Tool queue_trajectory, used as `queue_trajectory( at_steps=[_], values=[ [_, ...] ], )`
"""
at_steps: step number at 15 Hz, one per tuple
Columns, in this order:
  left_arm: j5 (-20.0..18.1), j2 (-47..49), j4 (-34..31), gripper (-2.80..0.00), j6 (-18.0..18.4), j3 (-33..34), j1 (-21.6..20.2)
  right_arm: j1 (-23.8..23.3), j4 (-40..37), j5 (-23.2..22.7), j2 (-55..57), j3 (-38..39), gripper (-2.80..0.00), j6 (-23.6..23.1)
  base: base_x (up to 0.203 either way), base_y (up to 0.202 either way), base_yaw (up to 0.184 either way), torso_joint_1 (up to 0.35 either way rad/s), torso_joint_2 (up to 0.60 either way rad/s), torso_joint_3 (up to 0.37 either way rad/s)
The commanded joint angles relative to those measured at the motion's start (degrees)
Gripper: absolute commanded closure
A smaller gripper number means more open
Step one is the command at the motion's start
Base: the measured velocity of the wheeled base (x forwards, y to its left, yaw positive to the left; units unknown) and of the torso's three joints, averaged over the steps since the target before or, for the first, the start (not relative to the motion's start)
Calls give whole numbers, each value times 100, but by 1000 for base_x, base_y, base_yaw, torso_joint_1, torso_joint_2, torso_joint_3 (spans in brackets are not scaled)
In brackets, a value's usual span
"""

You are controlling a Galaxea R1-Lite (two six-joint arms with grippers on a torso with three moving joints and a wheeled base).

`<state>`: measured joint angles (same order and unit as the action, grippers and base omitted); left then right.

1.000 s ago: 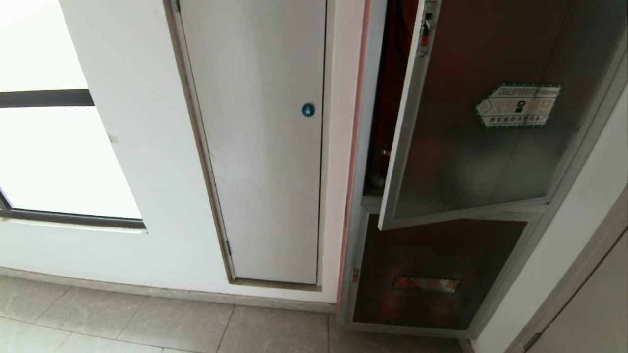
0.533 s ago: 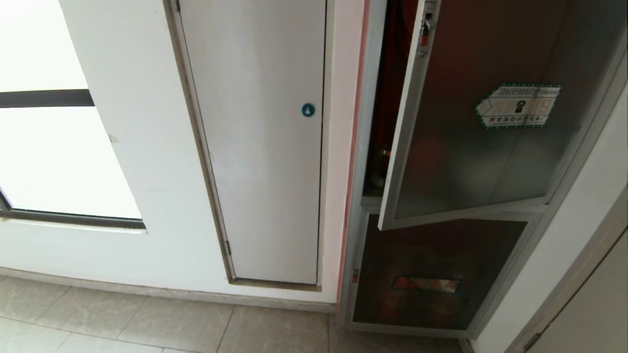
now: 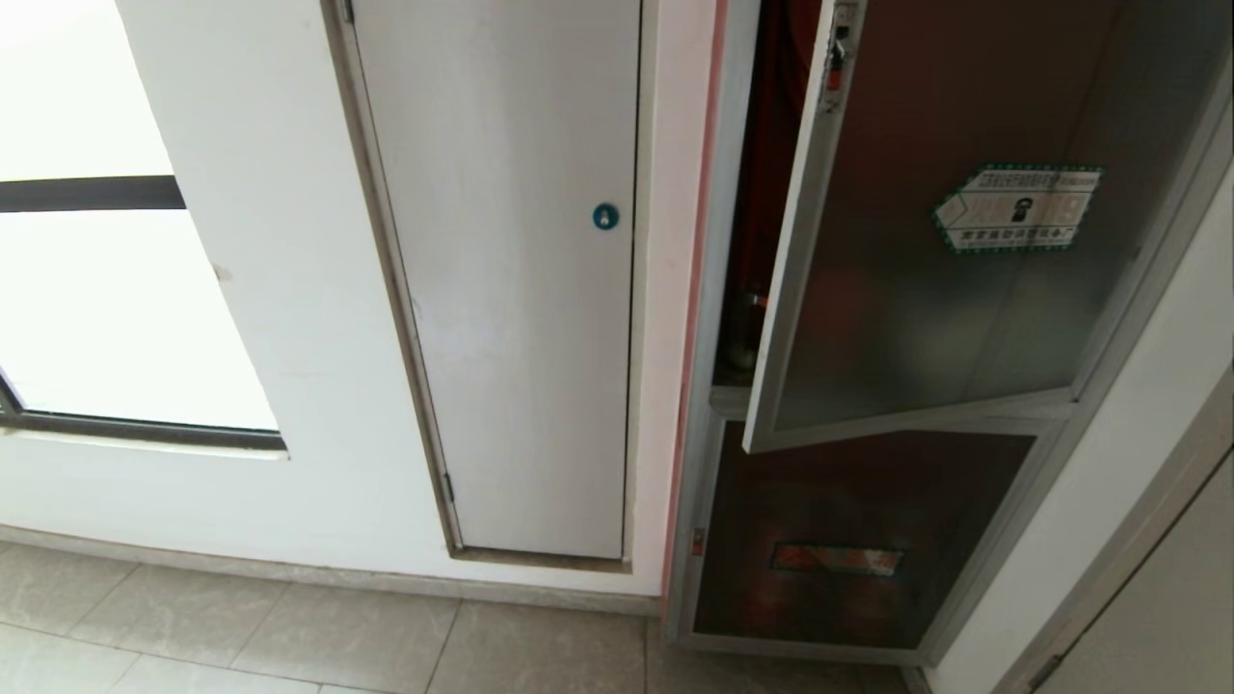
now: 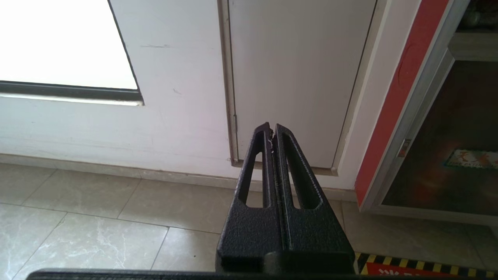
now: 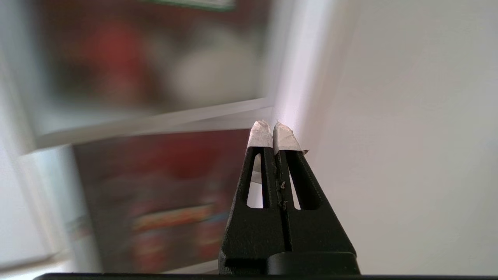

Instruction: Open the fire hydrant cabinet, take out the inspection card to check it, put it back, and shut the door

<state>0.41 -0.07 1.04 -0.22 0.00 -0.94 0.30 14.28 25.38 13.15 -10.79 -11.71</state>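
Nothing moved: door [image 3: 925,289] ajar hides the cabinet [image 3: 762,241] interior.

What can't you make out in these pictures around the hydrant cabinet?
- Inspection card: not seen in any view; the half-open door covers most of the fire hydrant cabinet interior.
- Sticker text: too small, head view.
- Right wrist view: motion-blurred behind the right gripper.
- Left gripper: outside the head view.
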Motion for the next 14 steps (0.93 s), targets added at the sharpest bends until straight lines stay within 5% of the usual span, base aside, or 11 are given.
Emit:
queue_trajectory(
  at_steps=[1,5,10,14],
  values=[
    [2,7,2,0,-4,35,-3,8,-293,-633,-570,195,0,243,0,0,0,0,0,0],
    [2,7,2,0,-4,35,-3,5,-909,-1707,-1273,678,0,511,0,0,0,0,0,0],
    [2,7,2,0,-4,35,-3,5,-1070,-2464,-1323,1061,0,740,0,0,0,0,0,0],
    [2,7,2,0,-4,35,-3,5,-1472,-2555,-1323,1062,0,995,0,0,0,0,0,0]
  ],
)
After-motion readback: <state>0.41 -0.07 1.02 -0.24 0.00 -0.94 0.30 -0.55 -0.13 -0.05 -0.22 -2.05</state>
